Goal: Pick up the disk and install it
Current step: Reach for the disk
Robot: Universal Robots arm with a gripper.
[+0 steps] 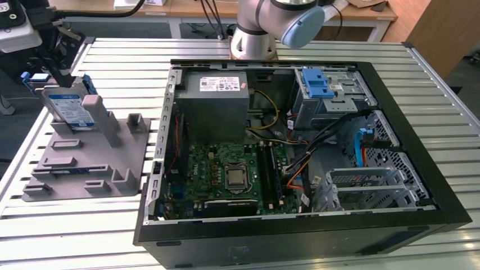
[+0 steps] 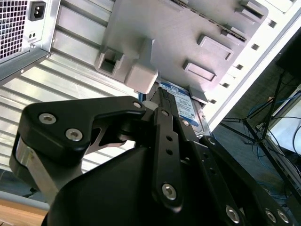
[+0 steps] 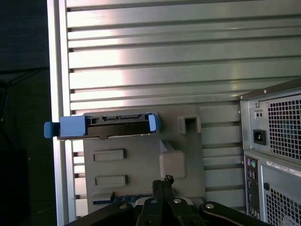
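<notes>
Black linkage of the gripper (image 3: 163,181) sat closest to the lens in both wrist views. Its fingers (image 2: 164,127) were drawn together to a narrow point with nothing between them. They hung above a grey moulded holder (image 3: 141,165), touching nothing on it. Just past the fingertips rose the holder's blocky post (image 3: 173,164). Beside that post, a little farther from the tips, stood the disk (image 3: 117,128), lodged on edge at the holder's end and ungripped.

In the first wrist view the disk was a thin dark slab seen edge-on, connector edge toward the camera. It was capped at both ends by blue plastic rails (image 3: 70,128), one of them jutting past the holder's side. The second wrist view gave its face instead: silver metal under a white-and-blue label (image 2: 181,99), near the fingertip. The exterior view added the lean. There the disk (image 1: 69,109) was tilted back at the exterior view's left, with the dark fingers just above its top edge.

Farther out from the fingers lay the slatted metal table (image 1: 75,236) and the open computer case (image 1: 300,247). Both wrist views showed the case's rear panel with its power socket (image 3: 258,136), while the exterior view showed the motherboard (image 1: 225,174).
</notes>
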